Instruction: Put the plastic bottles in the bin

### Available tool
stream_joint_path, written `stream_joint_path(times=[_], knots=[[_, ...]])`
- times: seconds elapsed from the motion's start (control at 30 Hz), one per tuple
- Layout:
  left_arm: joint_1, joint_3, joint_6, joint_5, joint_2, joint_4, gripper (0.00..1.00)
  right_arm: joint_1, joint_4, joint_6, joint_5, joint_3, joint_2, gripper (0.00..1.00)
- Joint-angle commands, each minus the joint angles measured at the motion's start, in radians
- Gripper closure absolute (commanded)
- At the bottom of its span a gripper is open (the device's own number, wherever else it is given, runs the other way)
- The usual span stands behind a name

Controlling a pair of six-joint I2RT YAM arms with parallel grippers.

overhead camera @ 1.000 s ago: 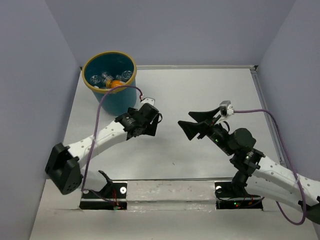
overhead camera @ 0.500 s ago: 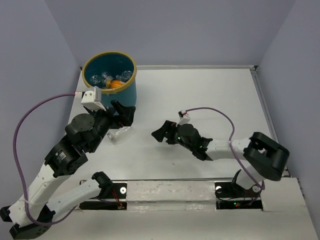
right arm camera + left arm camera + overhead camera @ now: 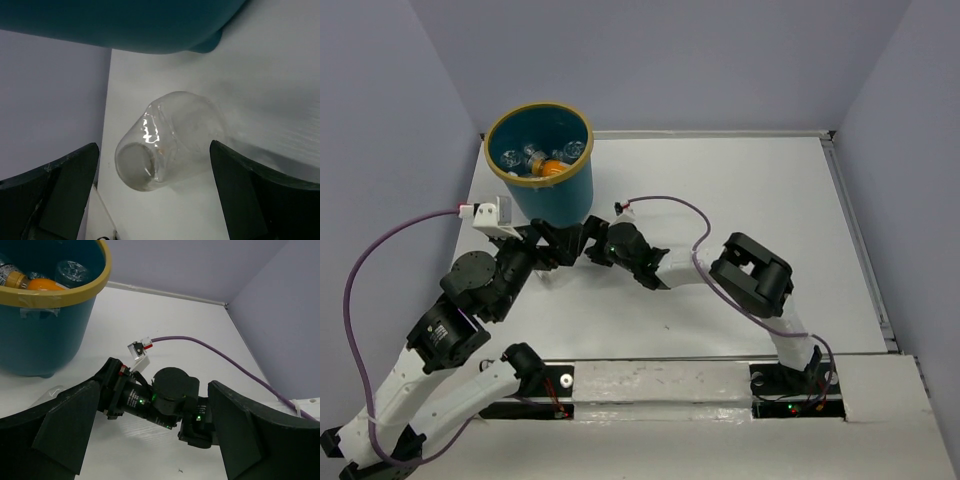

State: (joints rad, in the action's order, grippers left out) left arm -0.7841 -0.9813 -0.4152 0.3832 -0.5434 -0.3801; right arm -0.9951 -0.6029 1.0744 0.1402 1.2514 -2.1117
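Bin (image 3: pixel 560 200) holds orange bottle (image 3: pixel 551 168), clear bottles (image 3: pixel 574 150)

Plain pale lavender walls (image 3: pixel 700 60) enclose a white table (image 3: pixel 740 190) on three sides. A reflective metal strip (image 3: pixel 660 378) runs along its near edge. Lighting is even.

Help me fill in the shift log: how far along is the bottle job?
Done: several bottles, the orange one among them, lie in the bin. In hand: nothing gripped; the right gripper is open, lined up on a clear bottle on the table beside the bin, and the left gripper is open. Left: grasp that bottle and drop it in; no other loose bottle shows.
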Motion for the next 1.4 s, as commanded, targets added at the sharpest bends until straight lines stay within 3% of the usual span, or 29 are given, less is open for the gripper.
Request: stream_joint_path(times=[0.0, 0.27, 0.63, 0.8, 0.83, 0.93, 0.97, 1.07, 1.37], knots=[[0.0, 0.049, 0.053, 0.01, 0.016, 0.112, 0.01, -0.017, 0.167, 0.027, 0.08, 0.161, -0.08, 0.03], [0.0, 0.102, 0.108, -0.003, 0.036, 0.168, 0.01, -0.037, 0.396, -0.016, 0.127, 0.359, -0.209, 0.02], [0.0, 0.176, 0.105, 0.032, 0.111, 0.164, 0.01, -0.068, 0.44, -0.022, 0.104, 0.41, -0.26, 0.09], [0.0, 0.181, 0.11, 0.048, 0.117, 0.159, 0.01, -0.068, 0.376, -0.059, 0.117, 0.306, -0.211, 0.37], [0.0, 0.182, 0.11, 0.051, 0.118, 0.158, 0.01, -0.068, 0.35, -0.07, 0.125, 0.284, -0.179, 0.46], [0.0, 0.182, 0.108, 0.056, 0.115, 0.156, 0.01, -0.068, 0.31, -0.123, 0.144, 0.197, -0.124, 0.52], [0.0, 0.182, 0.108, 0.056, 0.115, 0.155, 0.01, -0.068, 0.296, -0.139, 0.147, 0.175, -0.102, 0.6], [0.0, 0.182, 0.107, 0.062, 0.111, 0.153, 0.01, -0.059, 0.252, -0.186, 0.151, 0.081, -0.016, 0.72], [0.0, 0.181, 0.107, 0.072, 0.091, 0.152, 0.01, 0.038, 0.215, -0.317, 0.111, -0.194, 0.257, 0.86]])
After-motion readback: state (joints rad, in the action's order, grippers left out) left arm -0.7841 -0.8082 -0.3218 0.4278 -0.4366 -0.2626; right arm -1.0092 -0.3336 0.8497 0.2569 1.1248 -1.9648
